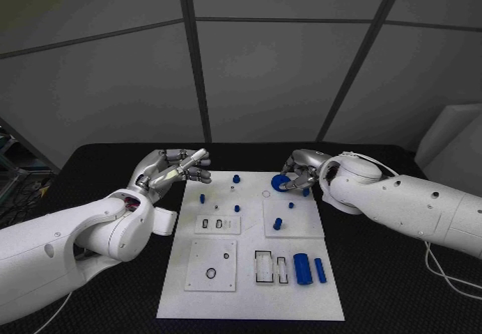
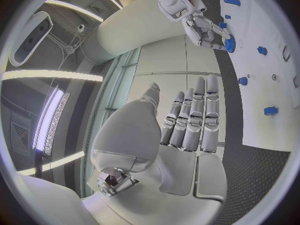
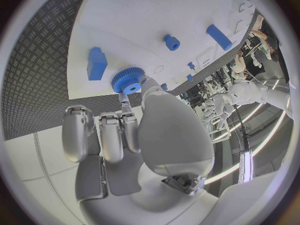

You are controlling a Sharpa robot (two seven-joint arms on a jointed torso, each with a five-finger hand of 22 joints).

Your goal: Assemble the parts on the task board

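- Hands are seen above the far end of the task board (image 1: pixel 251 292), which lies flat on the black tabletop (image 1: pixel 402 278).
- A round blue gear (image 1: pixel 281 184) is held by the right hand (image 1: pixel 301 170) between its fingertips, just over the far part of the board.
- In the right wrist view the gear (image 3: pixel 128 81) is seen pinched at the fingertips (image 3: pixel 125 102), close to the board's edge.
- Nothing is held by the left hand (image 1: pixel 173 169); its fingers (image 2: pixel 194 115) are stretched out straight and side by side, beside the board's far left corner.
- Two blue rods (image 1: pixel 309 268) are laid side by side near the board's near right part.
- Small blue pegs (image 1: pixel 237 179) are stood upright in the far half of the board.
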